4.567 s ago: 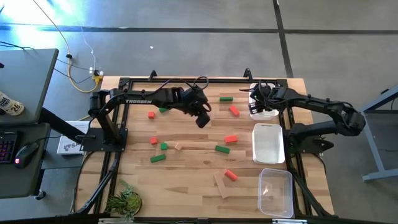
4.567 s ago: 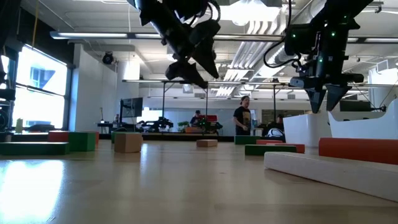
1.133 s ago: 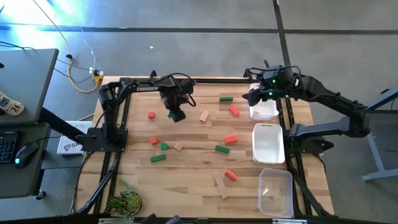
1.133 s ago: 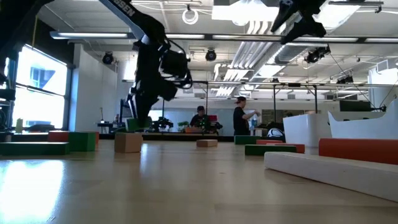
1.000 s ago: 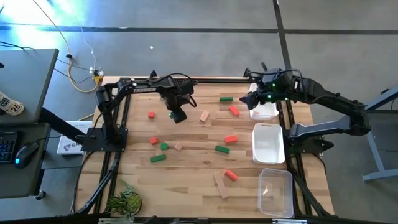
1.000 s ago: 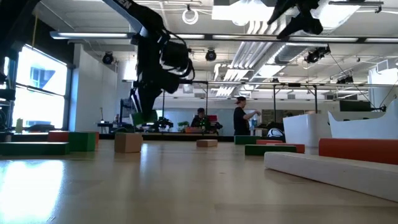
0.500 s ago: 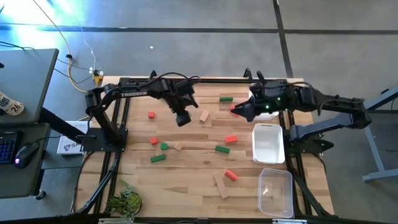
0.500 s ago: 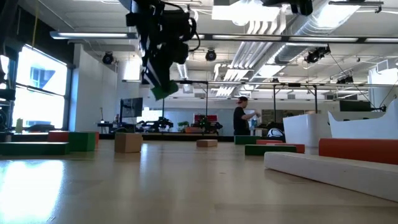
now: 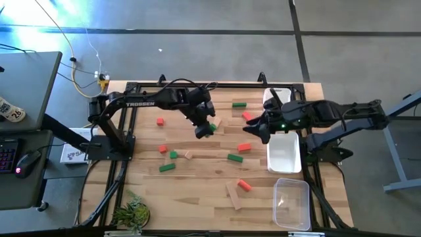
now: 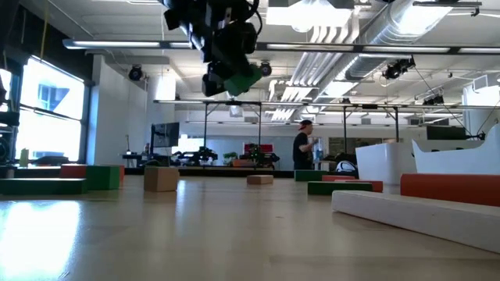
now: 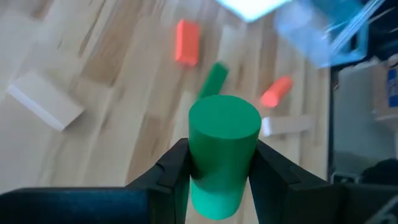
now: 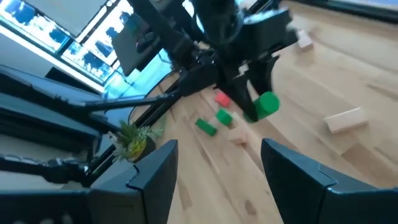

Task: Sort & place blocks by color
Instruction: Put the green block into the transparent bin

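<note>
My left gripper hangs over the table's middle, shut on a round green block, which also shows in the low view as the green block, high above the wood. My right gripper stands open a little to its right, with nothing between its fingers. Other blocks lie flat on the table: red blocks, green blocks, and tan blocks. My left gripper pinches the green block's curved sides between its two fingers. The block's round end sticks out past the fingertips. The fingers slant down toward the table's right. The block is lifted clear of the table and tilted.
A white tray and a clear tray lie along the right edge, with another white container behind them. A small plant stands at the near left corner. People show in the room beyond the table.
My left gripper has risen from near the table top with the green block, lifting it clear, and has gone toward the table's right. My right gripper has swung from over the far right white container toward the table's middle and nearer, staying open.
</note>
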Robot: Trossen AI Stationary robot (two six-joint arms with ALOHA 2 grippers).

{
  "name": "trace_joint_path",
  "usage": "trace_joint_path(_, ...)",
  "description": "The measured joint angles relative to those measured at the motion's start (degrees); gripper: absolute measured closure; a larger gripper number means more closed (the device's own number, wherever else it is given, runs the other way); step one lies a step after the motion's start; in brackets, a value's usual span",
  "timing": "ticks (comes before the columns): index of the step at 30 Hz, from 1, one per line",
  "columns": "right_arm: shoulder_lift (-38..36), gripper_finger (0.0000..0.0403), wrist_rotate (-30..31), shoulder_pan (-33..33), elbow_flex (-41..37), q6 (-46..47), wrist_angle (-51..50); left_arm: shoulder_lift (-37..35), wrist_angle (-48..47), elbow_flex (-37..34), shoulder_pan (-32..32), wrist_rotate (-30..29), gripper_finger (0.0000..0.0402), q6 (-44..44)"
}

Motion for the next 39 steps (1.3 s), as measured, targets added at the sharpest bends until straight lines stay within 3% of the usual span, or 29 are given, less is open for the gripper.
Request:
trace_joint_path(12,1.3,0.0185,-1.3,5.5,0.0,2.2,-0.2,0.0,13.2,0.0,-2.7,3.0,0.0299,-12.2)
trace_joint_path(25,1.2,0.0185,-2.6,9.9,0.0,3.9,-0.2,0.0,21.4,0.0,-6.0,2.7,0.0297,-18.3)
trace_joint_path(39,-2.4,0.0185,0.6,13.7,0.0,3.1,2.7,0.0,39.6,0.0,-10.3,2.5,0.0296,-25.0)
